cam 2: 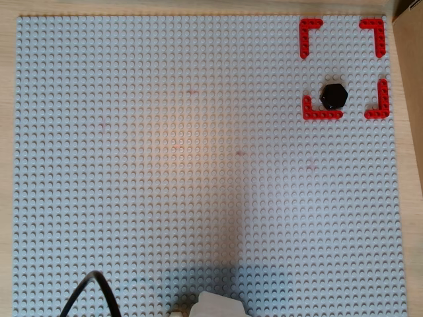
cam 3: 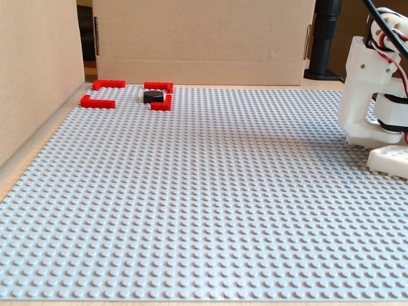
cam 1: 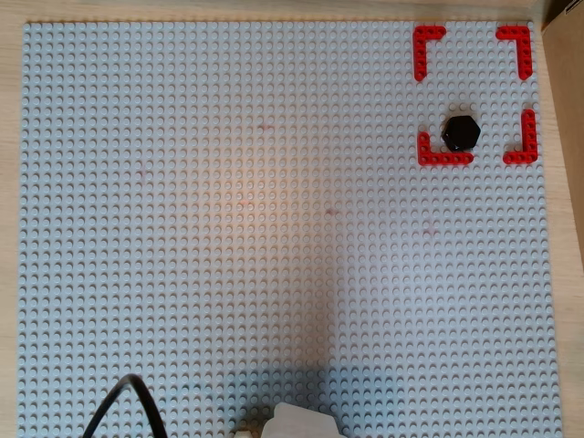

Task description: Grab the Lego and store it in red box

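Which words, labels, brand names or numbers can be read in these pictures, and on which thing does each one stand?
None can be read. The grey baseplate, the black Lego, the red box, the cardboard boxes and the white arm show no print in any view.

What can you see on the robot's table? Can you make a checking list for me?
Surface: grey studded baseplate on a pale wooden table.
Job's things: black Lego lies inside the red box, close to its lower-left corner piece in both overhead views; whether they touch is unclear.
Clutter: nothing seen.
Tool: not in view; only the white arm base shows at the right of the fixed view.
Cables: a black cable loops at the bottom edge in both overhead views; red and white wires run on the arm.
Surroundings: cardboard walls behind and beside the plate.
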